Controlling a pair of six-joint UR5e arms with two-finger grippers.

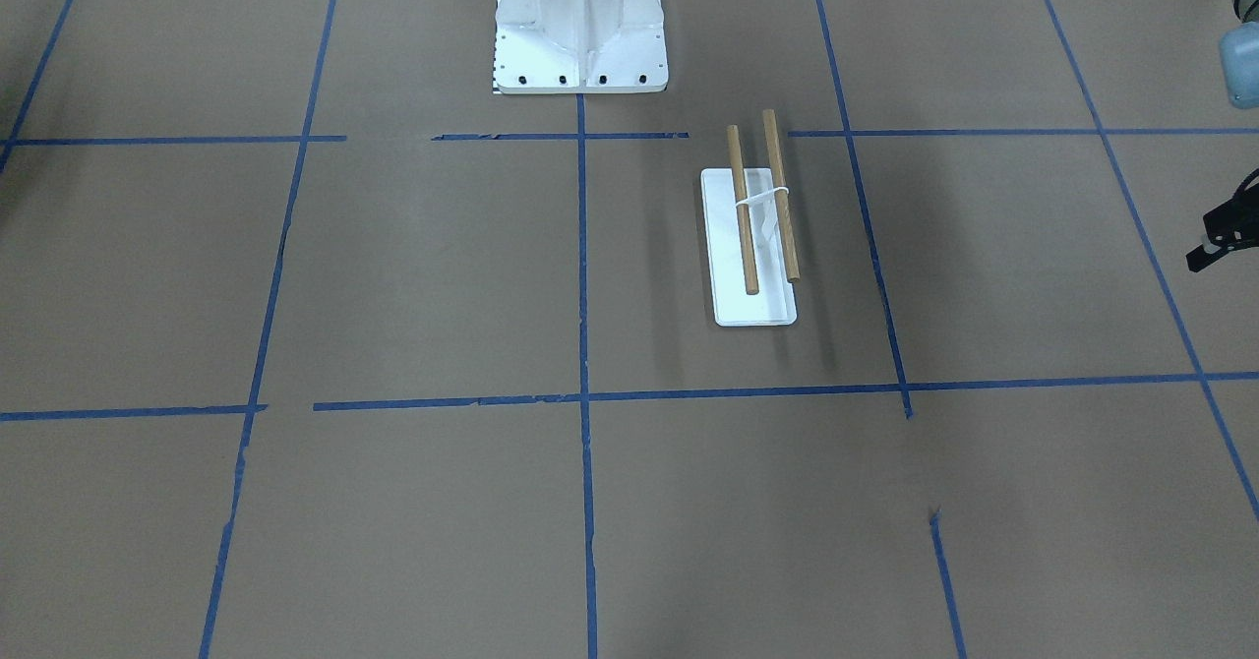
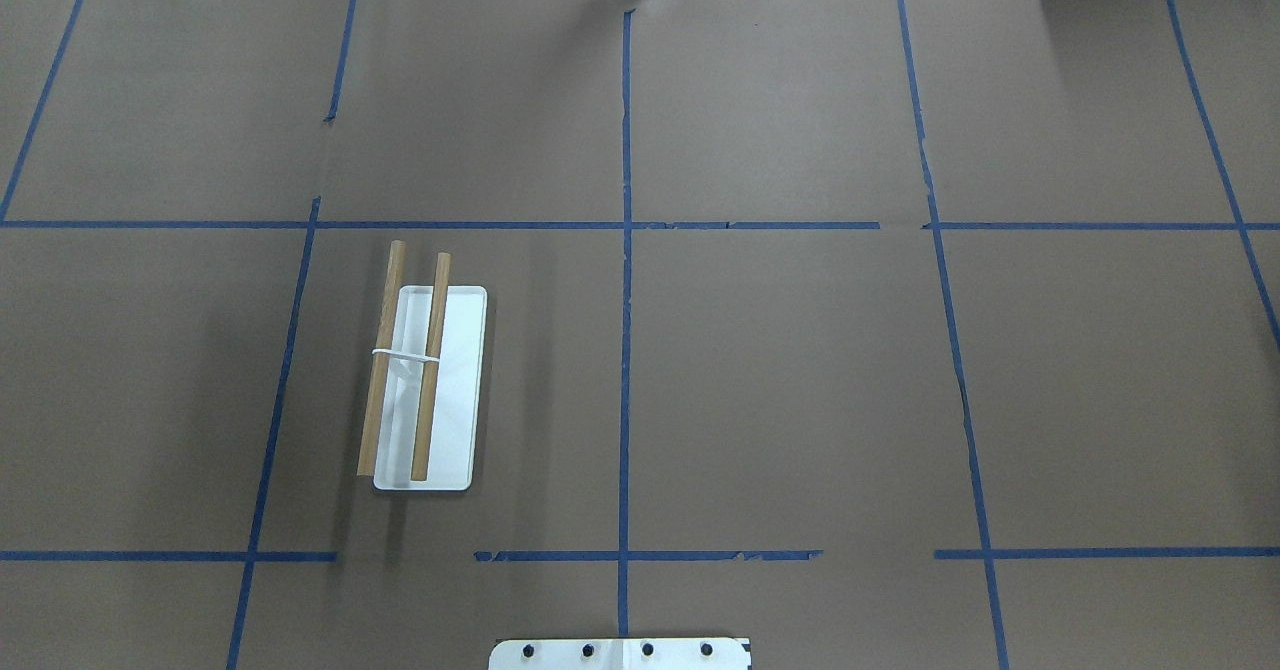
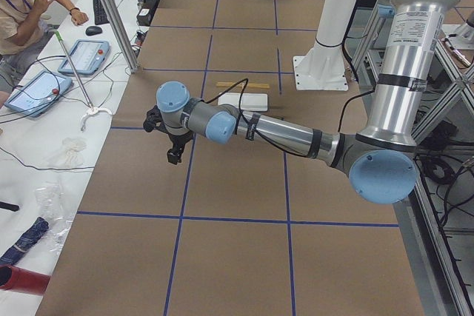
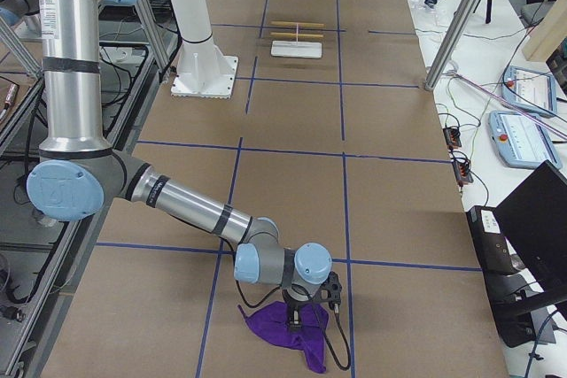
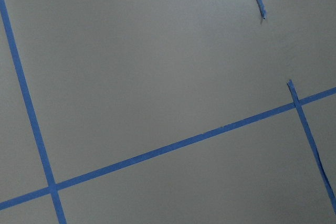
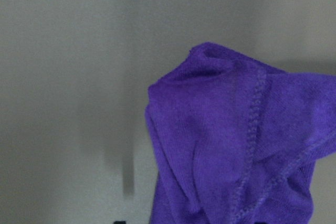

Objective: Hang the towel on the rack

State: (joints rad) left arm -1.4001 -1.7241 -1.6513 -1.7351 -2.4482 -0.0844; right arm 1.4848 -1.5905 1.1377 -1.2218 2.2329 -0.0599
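Judging by its folds, you have a light, limp towel [image 4: 270, 327] that will sag and bunch, so take it by a stitched hem or corner; it lies crumpled on the table [image 4: 399, 183] at the robot's right end, under the right gripper [image 4: 291, 312]; those fingers are wide apart, though you cannot tell whether they are starting to close on the cloth. Farther along, the rack [image 4: 296, 47] stands with both rods bare, its flat white base carrying only the bracket; beyond it, the left gripper [image 3: 175, 152] hangs above the table, fully open.
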